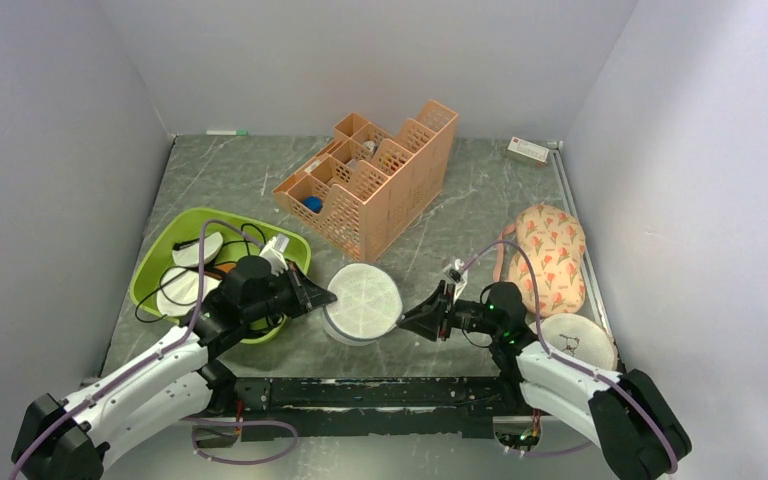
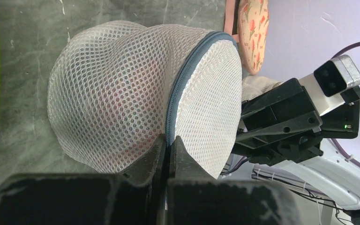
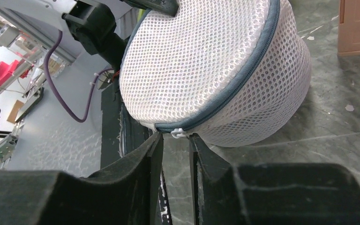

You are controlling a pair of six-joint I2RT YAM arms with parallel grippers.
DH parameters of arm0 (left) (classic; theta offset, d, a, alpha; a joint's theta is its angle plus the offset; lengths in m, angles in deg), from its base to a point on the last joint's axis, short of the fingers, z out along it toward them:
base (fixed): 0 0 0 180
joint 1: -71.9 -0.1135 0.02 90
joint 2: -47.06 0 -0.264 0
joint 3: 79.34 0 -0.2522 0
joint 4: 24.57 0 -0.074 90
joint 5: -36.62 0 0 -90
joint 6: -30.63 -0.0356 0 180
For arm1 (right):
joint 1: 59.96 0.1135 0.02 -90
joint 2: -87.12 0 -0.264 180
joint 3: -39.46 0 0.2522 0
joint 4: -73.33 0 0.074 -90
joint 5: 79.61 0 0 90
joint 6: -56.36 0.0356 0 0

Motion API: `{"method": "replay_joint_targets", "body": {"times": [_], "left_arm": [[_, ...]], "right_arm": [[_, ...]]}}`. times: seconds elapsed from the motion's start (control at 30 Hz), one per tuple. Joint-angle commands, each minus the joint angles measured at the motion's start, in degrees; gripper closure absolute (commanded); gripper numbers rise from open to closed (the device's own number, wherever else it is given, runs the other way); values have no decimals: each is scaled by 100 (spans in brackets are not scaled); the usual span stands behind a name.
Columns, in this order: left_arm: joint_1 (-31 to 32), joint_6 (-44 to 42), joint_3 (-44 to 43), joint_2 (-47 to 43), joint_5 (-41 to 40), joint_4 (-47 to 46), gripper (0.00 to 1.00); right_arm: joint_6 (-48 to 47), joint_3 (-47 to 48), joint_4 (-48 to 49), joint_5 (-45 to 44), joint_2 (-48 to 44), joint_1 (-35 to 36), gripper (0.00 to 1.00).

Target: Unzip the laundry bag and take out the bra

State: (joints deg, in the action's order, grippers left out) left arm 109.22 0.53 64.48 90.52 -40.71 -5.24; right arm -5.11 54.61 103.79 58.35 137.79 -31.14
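Note:
The laundry bag [image 1: 362, 300], a round white mesh drum with a grey zip round its lid, stands at the near middle of the table. Red fabric, the bra [image 2: 122, 110], shows faintly through the mesh; it is inside the zipped bag. My left gripper [image 1: 318, 297] is at the bag's left side, shut on the grey zip seam [image 2: 169, 140]. My right gripper [image 1: 407, 320] is at the bag's right side, jaws a little open. The white zip pull [image 3: 179, 133] hangs just at its fingertips [image 3: 157, 140], between them, not clamped.
A green tray [image 1: 156, 262] with black and white items lies to the left. An orange slotted organiser [image 1: 380, 185] stands behind the bag. A cream flower-print cloth [image 1: 552, 255] and a beige round pouch [image 1: 577, 340] lie to the right. The table's front edge is close behind both grippers.

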Motion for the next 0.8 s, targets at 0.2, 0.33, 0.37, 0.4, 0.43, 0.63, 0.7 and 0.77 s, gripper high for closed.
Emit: {"method": "replay_joint_targets", "body": {"times": [0.2,0.33,0.37,0.4,0.43,0.63,0.7,0.77], "left_arm": [[-41,63,76,27,234,-302,93],[-42,36,52,1,228,-274,93],[-41,19,36,1,223,-243,93],[-41,14,33,2,227,-233,93],[-41,8,36,-5,236,-241,93],[-41,11,86,-86,173,-229,93],[-41,-15,73,-100,139,-177,93],[-41,-48,52,-127,121,-118,93]], "right_arm": [[-41,190,421,-146,255,-29,66],[-54,213,430,-146,408,-27,64],[-39,217,471,-143,437,-31,64],[-14,202,530,-119,454,-30,64],[13,194,599,-108,474,-30,64],[82,156,782,24,555,-26,76],[83,136,728,-7,520,-29,89],[72,121,655,-47,467,-26,92]]}}
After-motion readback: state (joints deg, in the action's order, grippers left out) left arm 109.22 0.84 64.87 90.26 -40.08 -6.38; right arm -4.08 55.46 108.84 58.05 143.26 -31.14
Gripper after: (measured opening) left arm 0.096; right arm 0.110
